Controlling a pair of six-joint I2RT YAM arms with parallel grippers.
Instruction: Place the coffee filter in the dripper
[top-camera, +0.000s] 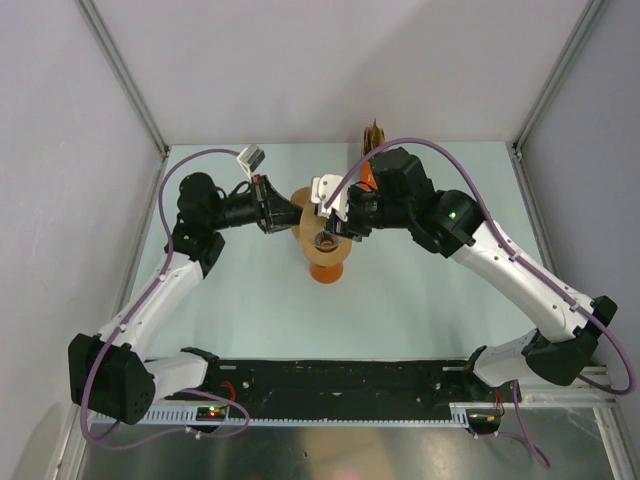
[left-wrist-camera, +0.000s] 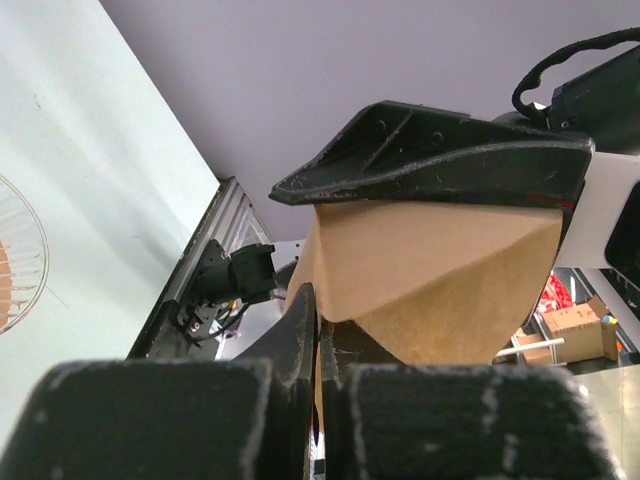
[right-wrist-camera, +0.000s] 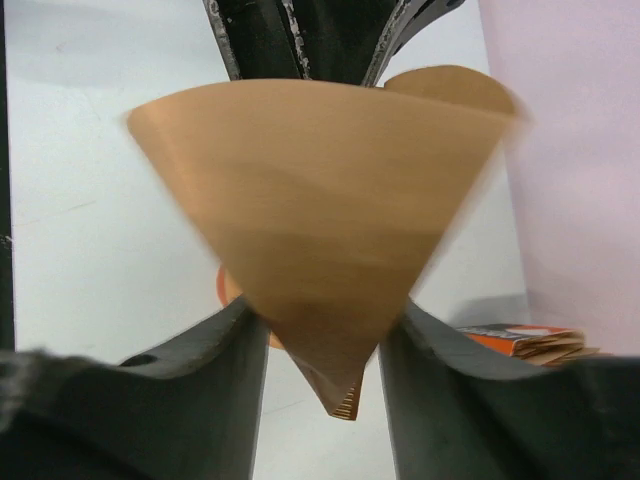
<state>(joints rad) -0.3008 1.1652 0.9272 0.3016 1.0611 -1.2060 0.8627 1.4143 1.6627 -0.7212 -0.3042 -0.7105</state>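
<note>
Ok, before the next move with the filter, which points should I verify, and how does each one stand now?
1. Left claw pinches the coffee filter: ok, an edge sits between its shut fingers.
2. Filter spread into a cone: ok.
3. Right claw grips the filter: cannot tell; its fingers flank the cone's lower part, and the picture is blurred.
4. Filter seated in the dripper: not ok; both claws hold it off the table.
5. Dripper mouth free, on the orange beaker: ok; it shows open and empty, though the right claw partly hides it in the top view.
</note>
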